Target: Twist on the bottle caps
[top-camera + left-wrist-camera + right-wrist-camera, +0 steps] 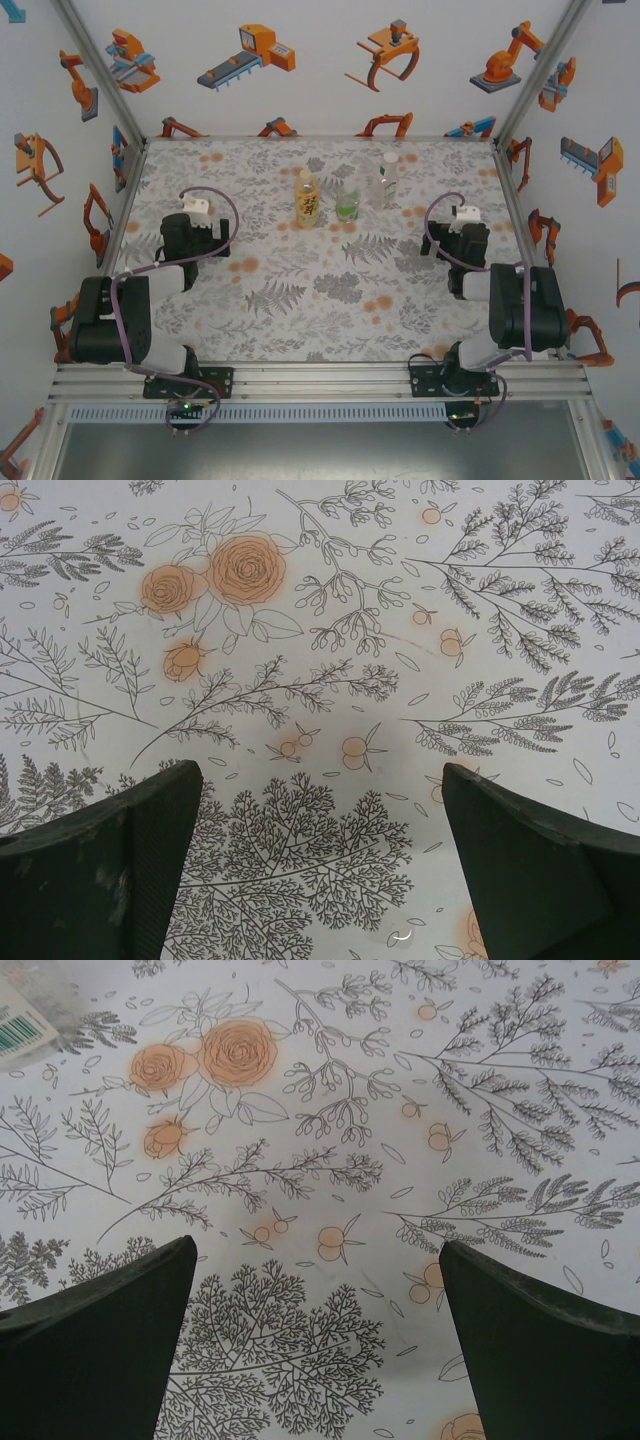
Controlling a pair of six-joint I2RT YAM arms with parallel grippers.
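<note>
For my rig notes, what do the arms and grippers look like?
Left arm and right arm: black with pale grey links, a purplish cable and a white wrist block each. Left gripper and right gripper: dark, wedge-shaped fingers.

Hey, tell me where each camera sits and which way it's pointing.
Top external: high behind the arm bases, looking down on the table, two bottles, a glass and both arms.
Left wrist: on the left arm, facing the floral table; the open left tool shows.
Right wrist: likewise over the table; right tool open.
All share the floral table surface.
</note>
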